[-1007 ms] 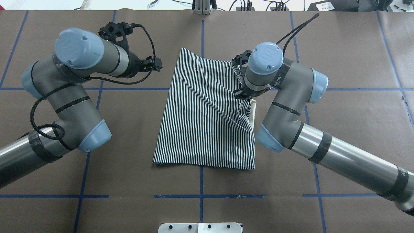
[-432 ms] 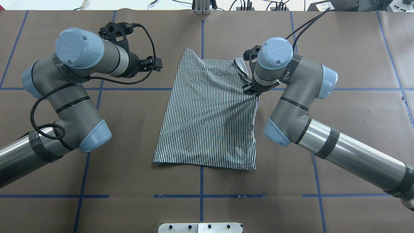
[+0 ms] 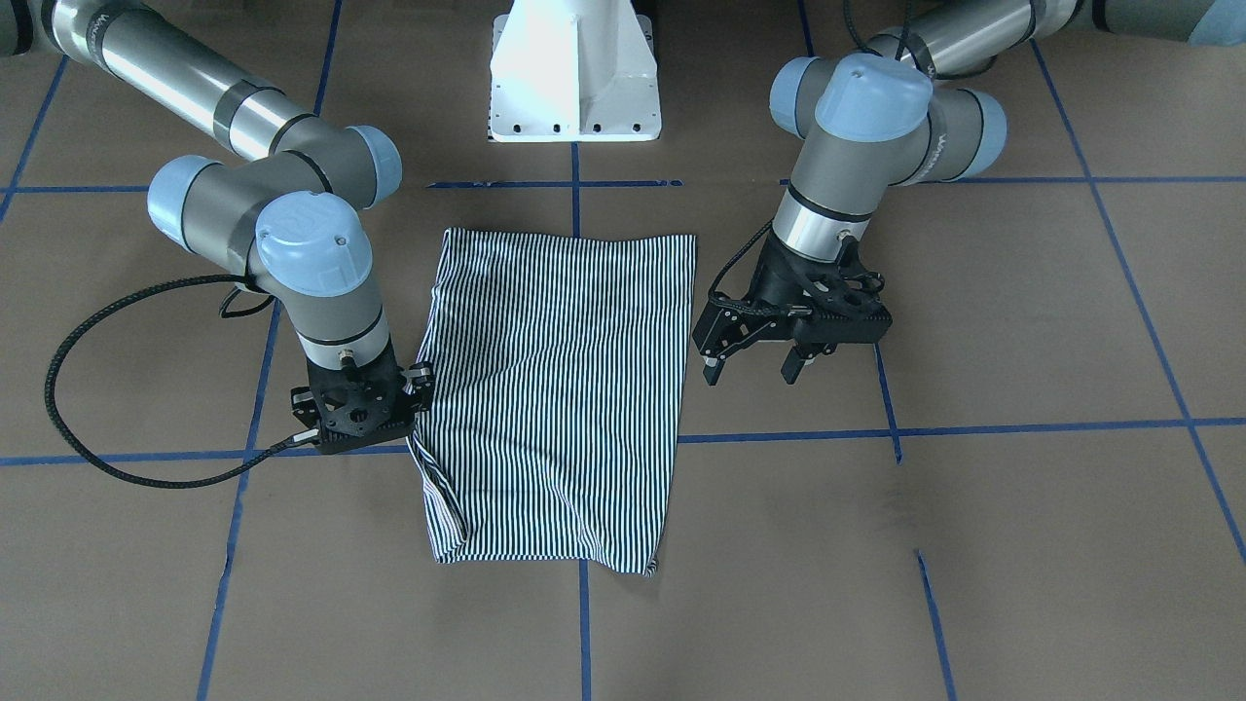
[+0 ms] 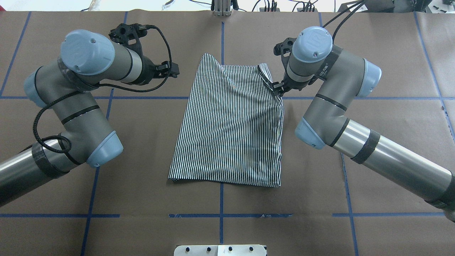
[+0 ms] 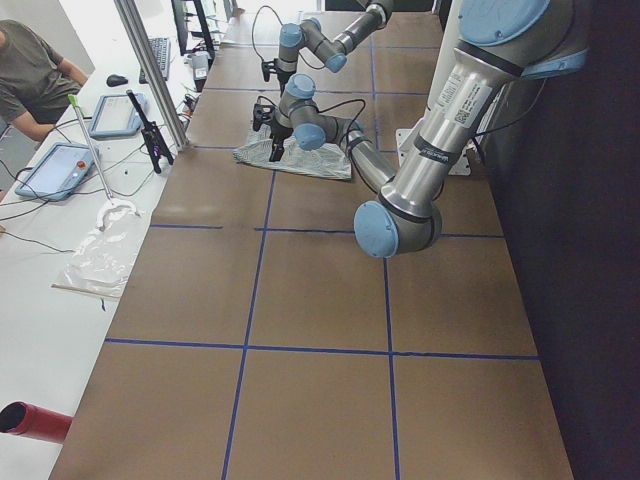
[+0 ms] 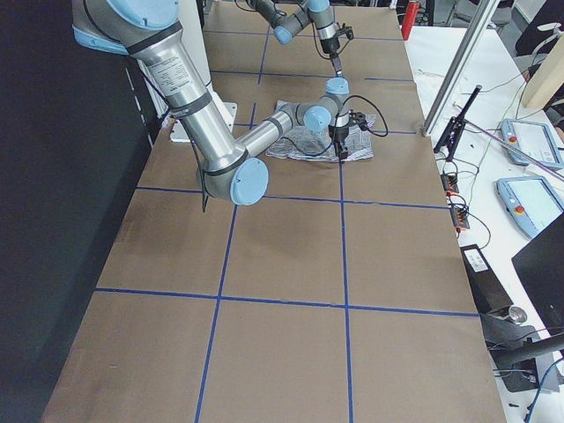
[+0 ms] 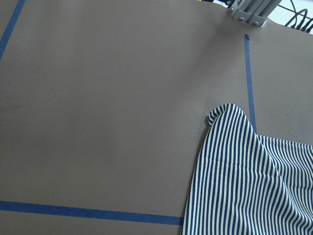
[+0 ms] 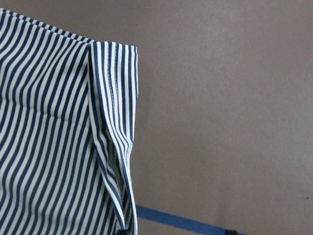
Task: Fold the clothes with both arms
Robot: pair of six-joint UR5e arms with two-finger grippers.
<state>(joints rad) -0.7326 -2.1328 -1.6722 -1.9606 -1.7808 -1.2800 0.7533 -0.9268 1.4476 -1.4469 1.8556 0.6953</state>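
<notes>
Front view: the shirt [image 3: 560, 389] lies folded mid-tabletop [image 3: 973, 535]. The left tool [image 3: 750, 368] hovers at its 3 o'clock, spread and empty. The right tool [image 3: 355, 414] sits against its 9 o'clock edge, fingertips hidden.

Overhead: that tool meets the shirt at 2 o'clock, where the cloth puckers.

Right wrist: dark tips at 6 o'clock seem parted, one touching the hem [image 8: 115, 98]. Rising with it snagged would drag the fold open.

Left wrist: the corner [image 7: 225, 112] curls, so a later fold may skew.

Side views: too distant to judge.
</notes>
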